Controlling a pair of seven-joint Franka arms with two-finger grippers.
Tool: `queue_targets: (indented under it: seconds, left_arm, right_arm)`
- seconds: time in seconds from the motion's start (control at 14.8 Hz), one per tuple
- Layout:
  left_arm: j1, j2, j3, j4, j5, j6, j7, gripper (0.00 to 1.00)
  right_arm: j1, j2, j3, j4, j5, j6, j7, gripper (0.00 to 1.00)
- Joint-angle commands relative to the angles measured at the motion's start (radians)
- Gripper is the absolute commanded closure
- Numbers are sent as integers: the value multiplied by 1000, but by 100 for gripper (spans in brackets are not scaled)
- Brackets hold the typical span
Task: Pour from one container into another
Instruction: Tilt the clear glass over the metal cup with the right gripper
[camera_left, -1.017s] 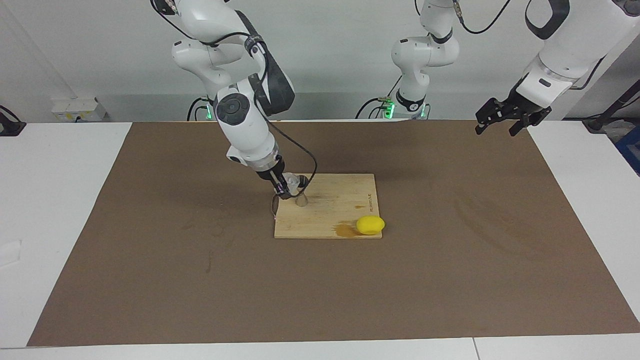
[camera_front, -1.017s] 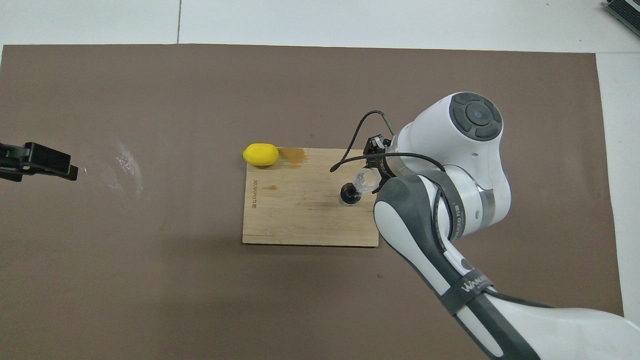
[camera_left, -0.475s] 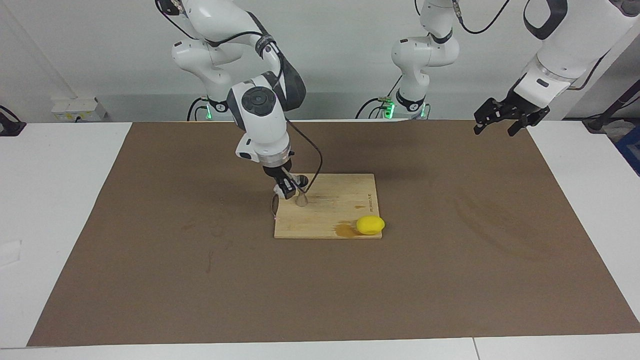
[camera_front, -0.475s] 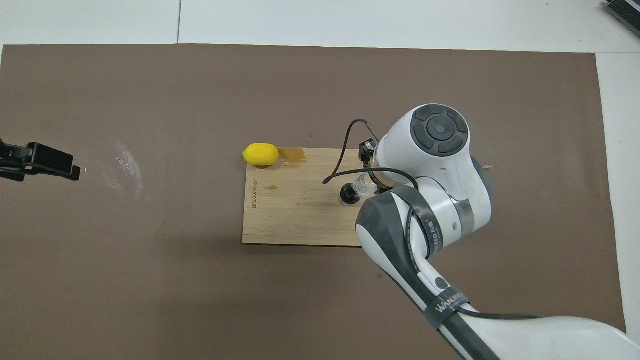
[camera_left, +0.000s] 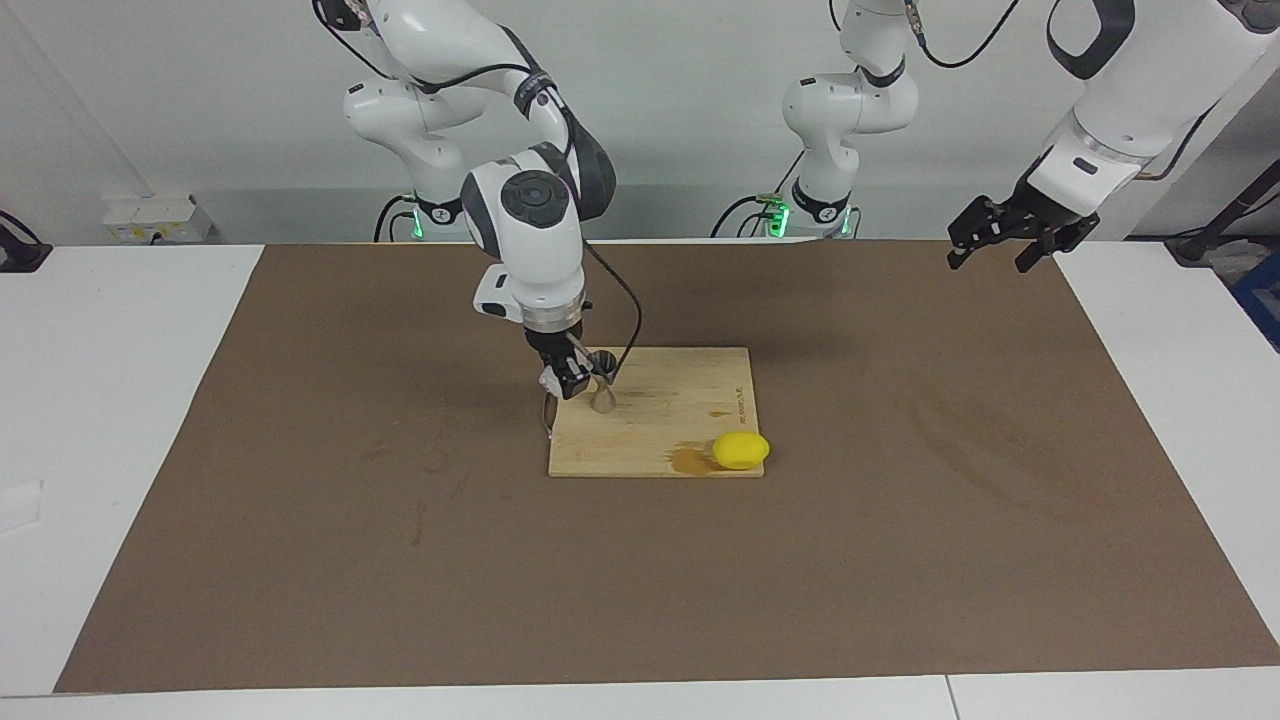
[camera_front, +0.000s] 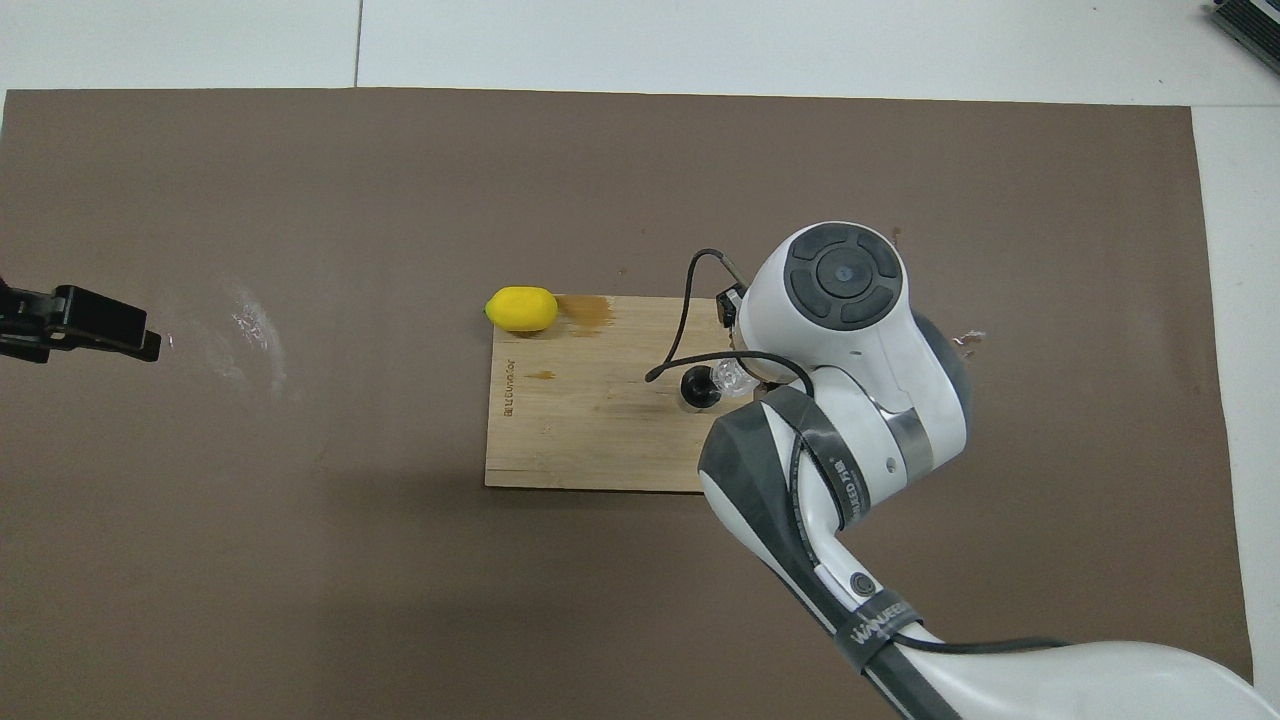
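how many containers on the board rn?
2. The metal jigger stands on the cutting board, at its edge toward the right arm's end. The glass cup is held by the right gripper over the board, beside the jigger. None seem hidden.

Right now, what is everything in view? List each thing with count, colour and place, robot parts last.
glass cup: one, clear, held over the cutting board beside the jigger.
jigger: one, metal, upright on the cutting board at the right arm's end of it.
lemon: one, yellow, at the cutting board's corner farthest from the robots, toward the left arm's end.
cutting board: one, light wood, mid-table on the mat.
mat: one, brown, covering the table.
right gripper: one, over the cutting board, holding the glass cup.
left gripper: one, black, waiting raised over the mat's edge.
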Motion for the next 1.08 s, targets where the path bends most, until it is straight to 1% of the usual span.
queue_targets:
  seconds: [0.0,0.14,0.47,0.75,0.88,1.02]
  left_arm:
    - [-13,-5,6,-9,22,12,-14,0]
    - [-13,-5,6,-9,22,12,-14,0]
    - [-13,-5,6,-9,22,12,-14,0]
    - [-13,-5,6,-9,22,12,-14,0]
    - [-13,-5,6,-9,22,12,-14,0]
    - [-13,-5,6,-9,22,12,-14,0]
  right_arm:
    - [14,4,1,16,-43,-27,33,100]
    - [18,3,1,18,-71,-36,33,100]
    - [17,4,1,19,-77,-41,32,100]
    - [11,6,1,21,-53,-41,30,100]
    - [0,6,1,21,2,-38,28,100]
    - [-5,7,-1,21,26,-35,27,100]
